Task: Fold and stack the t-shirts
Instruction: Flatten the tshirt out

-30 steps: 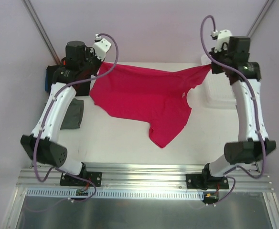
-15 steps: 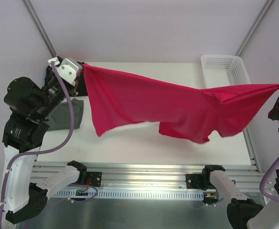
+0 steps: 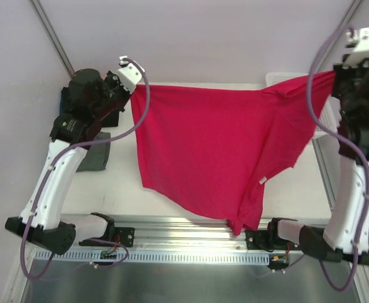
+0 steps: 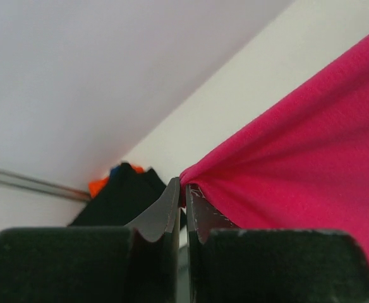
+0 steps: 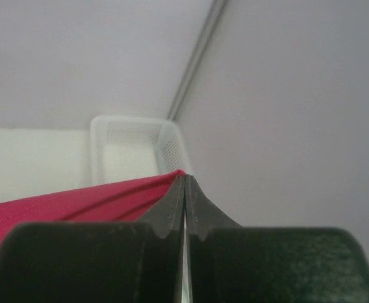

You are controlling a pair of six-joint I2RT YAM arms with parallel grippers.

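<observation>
The crimson-pink t-shirt (image 3: 216,145) hangs spread in the air between both arms, and its lowest corner reaches the front rail. My left gripper (image 3: 133,92) is shut on its upper left corner, and in the left wrist view the cloth (image 4: 298,158) is pinched at the fingertips of the gripper (image 4: 184,186). My right gripper (image 3: 333,74) is shut on the upper right corner, where the right wrist view shows the shirt (image 5: 77,202) clamped at the gripper's tips (image 5: 184,177). A folded grey-green t-shirt (image 3: 97,151) lies at the left. Black (image 4: 124,199), blue (image 4: 115,169) and orange (image 4: 98,185) ones are piled behind it.
The white mesh basket (image 3: 278,78) stands at the back right corner, mostly behind the hanging shirt; the right wrist view shows the basket (image 5: 134,142) below the gripper. A metal rail (image 3: 172,224) runs along the table's front edge.
Both arms have swung back inward and up with the shirt. It lay partly on the table a second ago; now it hangs flat and taut, its hem down at the front rail.
</observation>
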